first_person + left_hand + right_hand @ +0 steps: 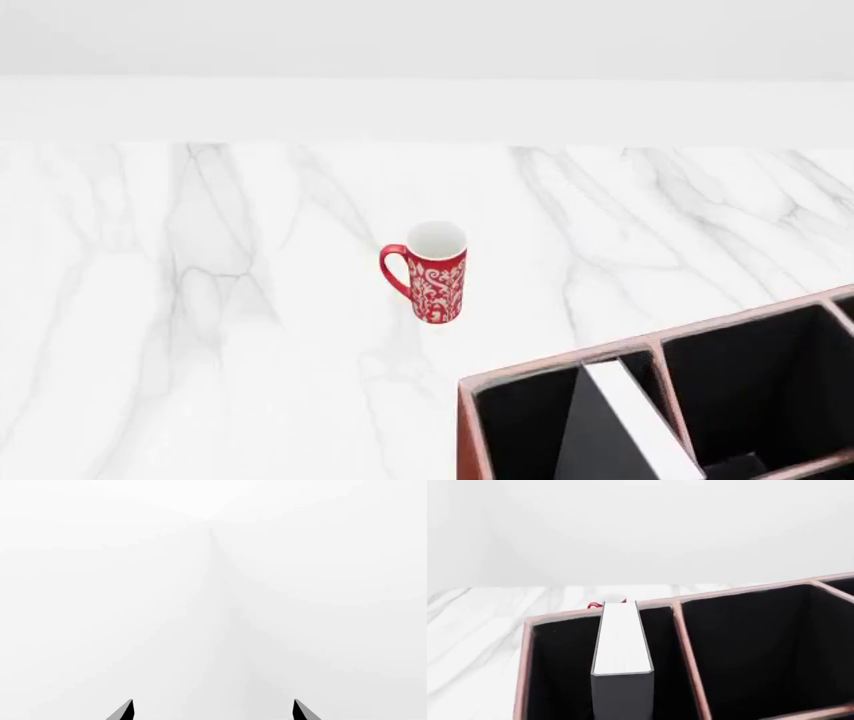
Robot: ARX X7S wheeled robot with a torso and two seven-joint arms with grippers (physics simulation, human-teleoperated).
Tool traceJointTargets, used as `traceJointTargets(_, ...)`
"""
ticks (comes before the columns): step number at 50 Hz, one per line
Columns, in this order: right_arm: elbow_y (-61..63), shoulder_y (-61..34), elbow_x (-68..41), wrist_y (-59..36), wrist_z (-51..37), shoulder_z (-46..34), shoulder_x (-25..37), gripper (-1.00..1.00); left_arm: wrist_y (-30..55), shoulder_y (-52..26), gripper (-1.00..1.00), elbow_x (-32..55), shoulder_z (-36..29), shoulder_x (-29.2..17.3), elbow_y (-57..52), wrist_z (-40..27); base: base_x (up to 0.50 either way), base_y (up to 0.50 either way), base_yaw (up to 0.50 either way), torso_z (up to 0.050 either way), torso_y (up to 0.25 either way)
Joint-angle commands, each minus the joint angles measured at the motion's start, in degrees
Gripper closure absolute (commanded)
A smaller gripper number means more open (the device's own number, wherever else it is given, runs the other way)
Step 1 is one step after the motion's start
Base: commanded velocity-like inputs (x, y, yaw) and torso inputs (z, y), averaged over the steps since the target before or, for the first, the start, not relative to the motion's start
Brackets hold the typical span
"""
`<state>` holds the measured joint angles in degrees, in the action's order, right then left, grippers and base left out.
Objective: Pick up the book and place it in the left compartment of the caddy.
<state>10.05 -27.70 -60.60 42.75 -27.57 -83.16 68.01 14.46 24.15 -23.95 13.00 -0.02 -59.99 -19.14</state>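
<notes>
The book [622, 645] stands upright inside the caddy's [466, 430] left compartment [560, 670].

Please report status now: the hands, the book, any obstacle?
Left hand open, empty. Right hand not seen. Book standing in left compartment of caddy. Red mug apart on table, no obstacle.

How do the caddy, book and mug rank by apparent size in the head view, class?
1. Caddy, largest, though cropped by the frame.
2. Book, partly hidden inside the caddy.
3. Mug, smallest; it stands farther from the camera, so book versus mug is unsure.
</notes>
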Motion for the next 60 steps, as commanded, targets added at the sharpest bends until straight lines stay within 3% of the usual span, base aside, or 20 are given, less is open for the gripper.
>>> traceJointTargets(1, -1.6, -2.0, 2.4, 0.0, 0.7, 2.2, -1.4, 1.00, -0.2, 0.1, -1.00, 0.2, 0.2, 0.0, 0.0, 0.0, 0.00, 0.00, 0.00, 0.000, 0.000)
traceJointTargets(60, -10.9, 0.5, 1.4, -0.5, 3.6, 2.8, -8.7, 1.00, -0.2, 0.2, -1.00, 0.0, -0.1, 0.0, 0.0, -0.1, 0.00, 0.00, 0.00, 0.000, 0.001)
